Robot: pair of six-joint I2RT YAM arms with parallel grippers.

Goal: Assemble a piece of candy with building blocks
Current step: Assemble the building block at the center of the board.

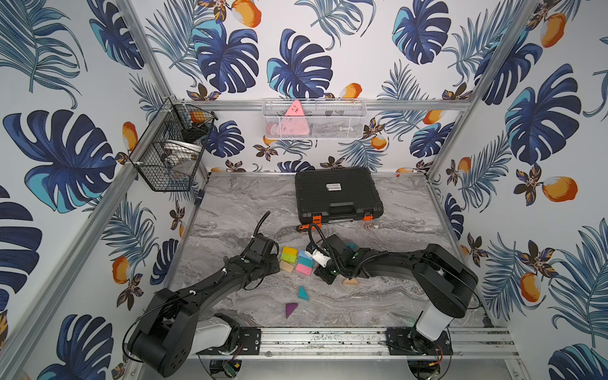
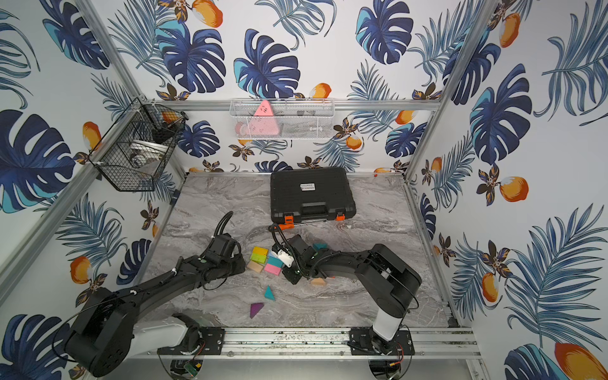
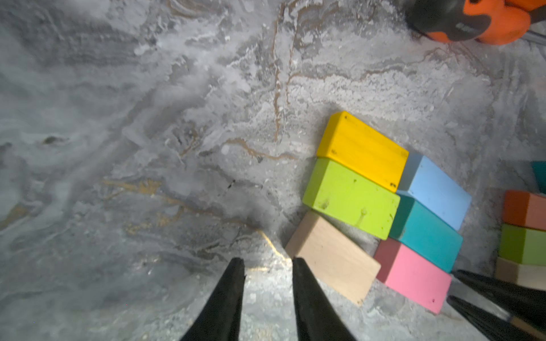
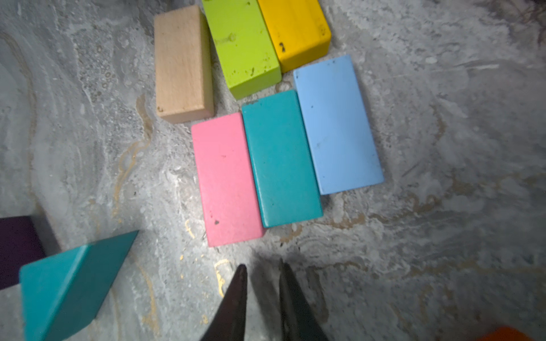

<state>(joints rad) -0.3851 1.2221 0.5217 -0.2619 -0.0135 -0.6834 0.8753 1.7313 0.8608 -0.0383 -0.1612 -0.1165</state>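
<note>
Six rectangular building blocks lie flat in a tight cluster on the marble table: yellow [image 1: 290, 250], green [image 1: 288, 258], plain wood [image 3: 331, 257], light blue [image 4: 336, 124], teal [image 4: 280, 156] and pink [image 4: 227, 180]. My left gripper [image 3: 268, 261] hovers narrowly open and empty just beside the wood block's corner. Partly open and empty, my right gripper [image 4: 261, 264] sits a short way off the pink block's end. A teal triangle [image 1: 302, 292] and a purple triangle [image 1: 291, 309] lie apart, nearer the front. Orange [image 3: 526, 209], green and wood blocks show past the cluster.
A black tool case [image 1: 339, 194] stands at the back, with an orange-handled screwdriver [image 1: 306, 227] just in front of it. A plain wood piece [image 1: 350, 282] lies under the right arm. A black wire basket [image 1: 171, 148] and a white one [image 1: 314, 120] hang on the walls.
</note>
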